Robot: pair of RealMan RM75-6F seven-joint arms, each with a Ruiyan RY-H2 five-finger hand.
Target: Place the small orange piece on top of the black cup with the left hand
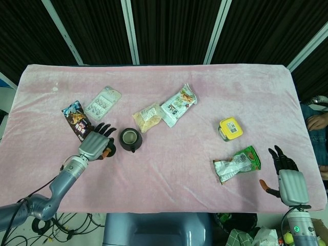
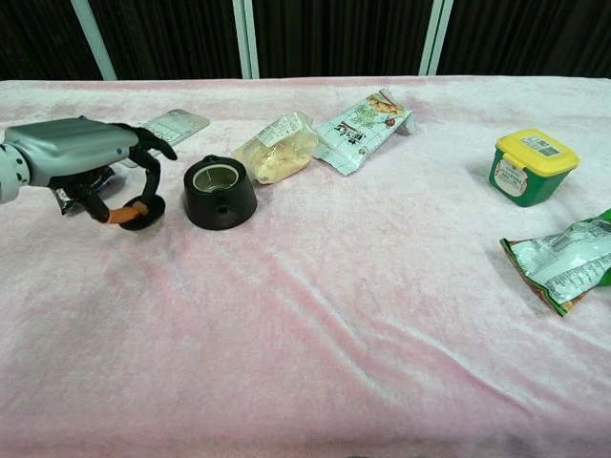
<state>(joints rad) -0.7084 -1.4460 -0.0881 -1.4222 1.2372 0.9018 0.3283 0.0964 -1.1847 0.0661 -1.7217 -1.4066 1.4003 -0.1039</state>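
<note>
The black cup (image 1: 129,139) (image 2: 219,192) stands open-topped at the left middle of the pink cloth. Just left of it lies the small orange piece (image 2: 141,212) (image 1: 108,151), a dark round disc with my orange thumb at its edge. My left hand (image 1: 96,143) (image 2: 81,157) reaches over it, pinching it between the thumb and a curled finger low at the cloth, while the other fingers are spread. The piece sits beside the cup without touching it. My right hand (image 1: 290,179) lies at the front right edge with its fingers apart and nothing in it; the chest view does not show it.
A dark snack bag (image 1: 77,119) and a blister pack (image 1: 103,103) lie behind my left hand. Two snack packets (image 1: 148,117) (image 1: 179,104) sit behind the cup. A yellow-lidded green tub (image 1: 230,128) and a green packet (image 1: 237,163) are on the right.
</note>
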